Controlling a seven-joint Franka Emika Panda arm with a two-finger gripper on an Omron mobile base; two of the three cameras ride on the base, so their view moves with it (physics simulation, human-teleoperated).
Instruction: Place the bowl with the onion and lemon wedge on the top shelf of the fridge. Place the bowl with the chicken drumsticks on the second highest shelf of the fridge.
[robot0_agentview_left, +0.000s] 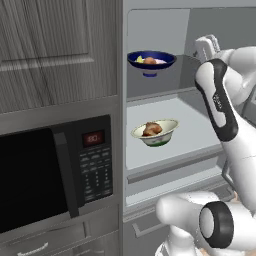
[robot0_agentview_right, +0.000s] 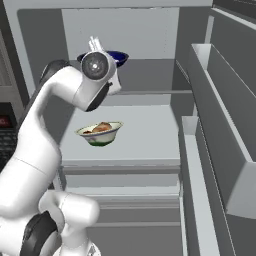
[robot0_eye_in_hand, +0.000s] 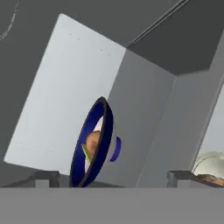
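The fridge (robot0_agentview_left: 200, 30) stands open, a tall grey cabinet with a smooth pale grey inside, flat shelves and deep door bins (robot0_agentview_right: 220, 130) swung out at the right. To its left hangs wood-grain grey cabinetry (robot0_agentview_left: 55, 50) above a glossy black microwave (robot0_agentview_left: 55, 175) with a keypad and a small red display. The white arm (robot0_agentview_left: 222, 115) reaches up into the fridge's right side. On the top shelf sits the bowl with the onion and lemon wedge (robot0_agentview_left: 151, 61), round, dark blue outside and within, on a small foot. On the shelf below rests the bowl with the chicken drumsticks (robot0_agentview_left: 155, 132), pale cream with a wide rim, holding the browned chicken drumsticks (robot0_agentview_left: 152, 129). In the blue bowl lie the brown-orange onion (robot0_eye_in_hand: 92, 141) and the yellow-green lemon wedge (robot0_eye_in_hand: 87, 153). In the hand view the fingers (robot0_eye_in_hand: 46, 178) stand wide apart, gripping nothing, short of the blue bowl.
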